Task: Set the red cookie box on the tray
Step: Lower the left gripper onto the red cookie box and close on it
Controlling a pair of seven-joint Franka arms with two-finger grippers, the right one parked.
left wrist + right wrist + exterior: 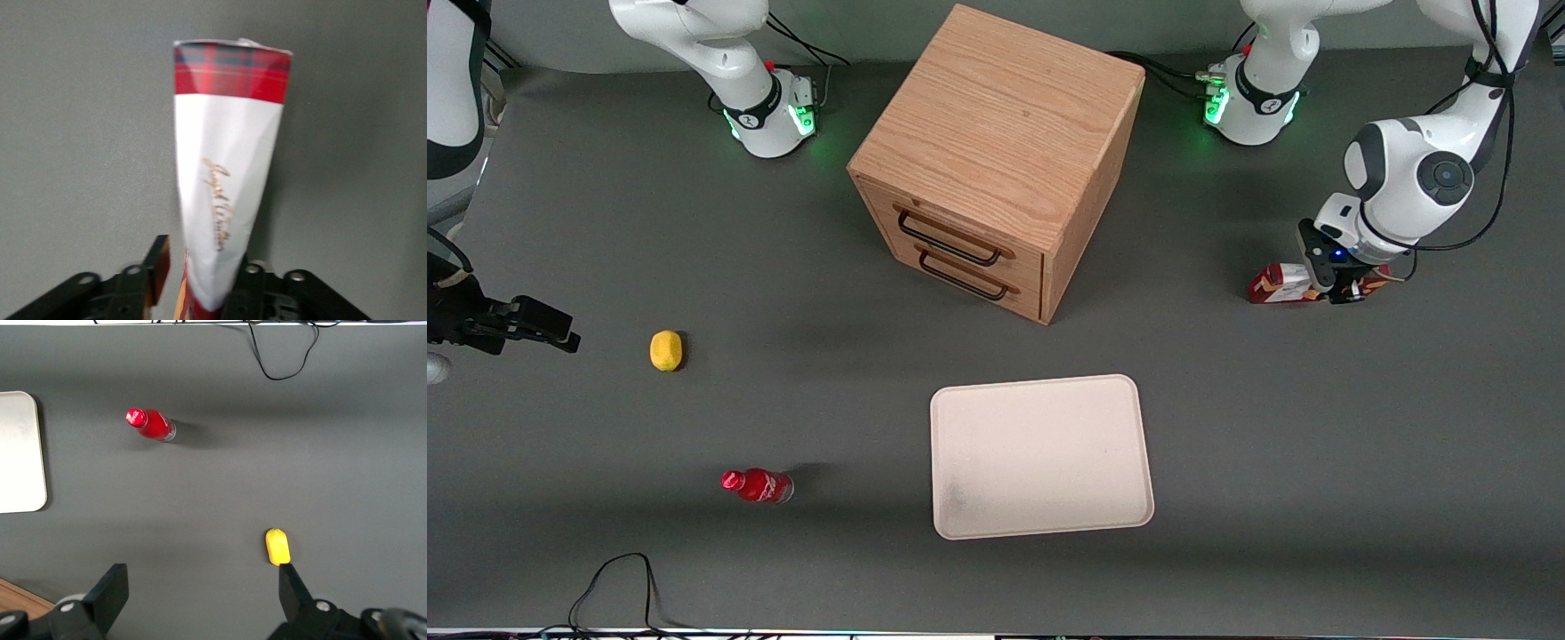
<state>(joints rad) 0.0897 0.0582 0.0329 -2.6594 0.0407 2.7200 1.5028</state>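
Observation:
The red cookie box (1276,283) lies on the table toward the working arm's end, farther from the front camera than the tray (1040,455). My left gripper (1338,289) is down over one end of the box. In the left wrist view the box (227,167) shows its white label and a red tartan end, and it runs between my gripper's (200,283) fingers. One finger (158,267) stands a little off the box's side; the other sits against it. The gripper is open around the box. The tray is cream-white and bare, and its edge shows in the right wrist view (20,453).
A wooden drawer cabinet (996,160) stands at mid-table, farther from the front camera than the tray. A yellow lemon (665,350) and a small red bottle (758,485) lie toward the parked arm's end. A black cable (614,578) loops at the near table edge.

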